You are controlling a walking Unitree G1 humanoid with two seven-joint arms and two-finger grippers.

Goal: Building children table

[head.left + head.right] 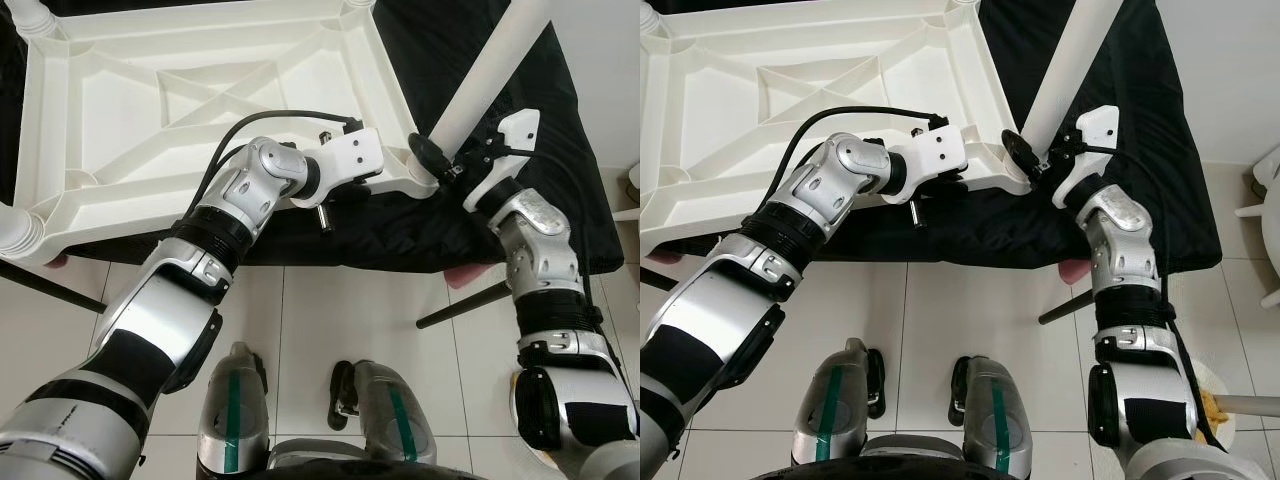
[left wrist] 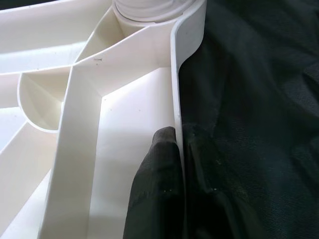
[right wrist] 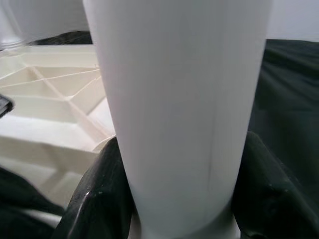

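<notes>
Right gripper jaws clamp one white leg; left gripper jaws pinch the tabletop rim.

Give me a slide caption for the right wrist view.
Right gripper clasps the white table leg beside the upturned tabletop.

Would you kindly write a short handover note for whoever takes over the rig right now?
Left gripper: jaws shut on the rim of the upturned white tabletop, which lies on a black cloth.
Right gripper: jaws shut on the white leg, held upright at the tabletop's near right corner socket.
Done: legs stand at three other corners.
Left: seat this leg upright in its socket, then release.
</notes>
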